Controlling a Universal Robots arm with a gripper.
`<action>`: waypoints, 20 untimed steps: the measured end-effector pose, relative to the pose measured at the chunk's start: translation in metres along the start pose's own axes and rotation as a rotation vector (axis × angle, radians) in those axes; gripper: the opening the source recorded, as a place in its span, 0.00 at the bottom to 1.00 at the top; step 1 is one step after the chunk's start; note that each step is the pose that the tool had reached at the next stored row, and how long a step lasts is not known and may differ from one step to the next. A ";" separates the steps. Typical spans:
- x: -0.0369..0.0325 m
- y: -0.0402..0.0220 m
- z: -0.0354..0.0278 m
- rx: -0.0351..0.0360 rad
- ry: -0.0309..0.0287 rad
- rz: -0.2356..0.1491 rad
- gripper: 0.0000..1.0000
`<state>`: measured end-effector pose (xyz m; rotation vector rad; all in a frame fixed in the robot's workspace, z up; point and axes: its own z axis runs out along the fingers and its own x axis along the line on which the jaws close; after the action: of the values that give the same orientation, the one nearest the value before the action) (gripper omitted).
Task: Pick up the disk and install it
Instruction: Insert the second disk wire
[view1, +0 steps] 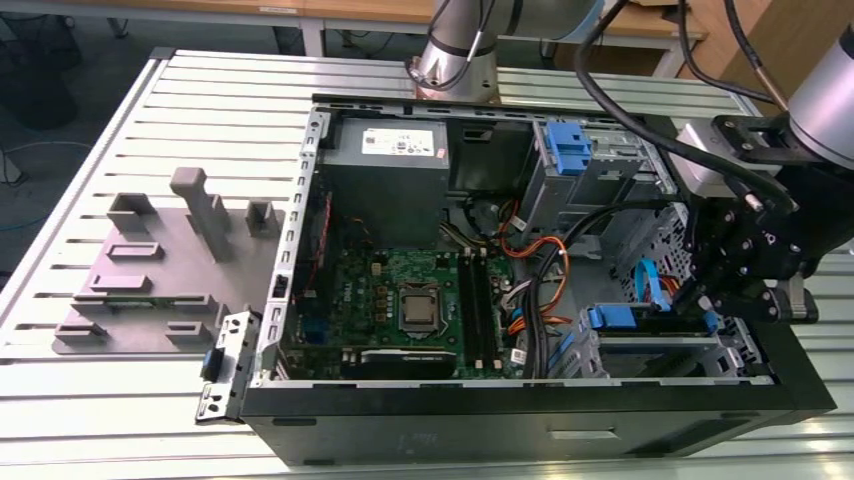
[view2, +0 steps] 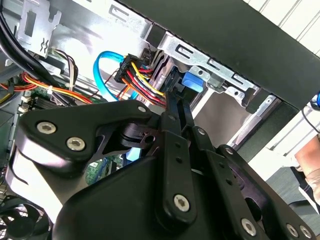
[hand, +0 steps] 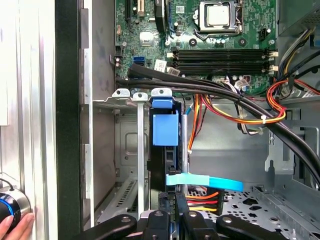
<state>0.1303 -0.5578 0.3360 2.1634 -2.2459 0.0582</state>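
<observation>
The disk (hand: 165, 129) sits in the drive bay (hand: 126, 99)
The gripper (hand: 173, 202) seems clamped on its edge, beside orange-red cables (hand: 205, 196).

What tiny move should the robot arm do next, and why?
Probably a slow, small push of the disk further into the drive bay, to seat it: it stands between the bay's metal walls, with the gripper at its end by the cables.

- Bright, even light from overhead on the slatted table (view1: 200, 100); soft sheen on the slats at the exterior view's upper left.
- Inside the computer case (view1: 534, 420), dim shadow pools beside the power supply (view1: 390, 143).
- In the second wrist view, the chassis wall (view2: 85, 30) glares near white behind the dark gripper (view2: 176, 107).
</observation>
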 end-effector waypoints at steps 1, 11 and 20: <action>0.0000 0.0002 -0.0001 0.0000 0.0001 0.000 0.16; -0.0001 0.0003 0.0020 -0.0001 -0.0004 0.000 0.16; -0.0002 0.0004 0.0035 0.0000 -0.0002 0.000 0.16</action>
<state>0.1300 -0.5577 0.3324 2.1636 -2.2459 0.0580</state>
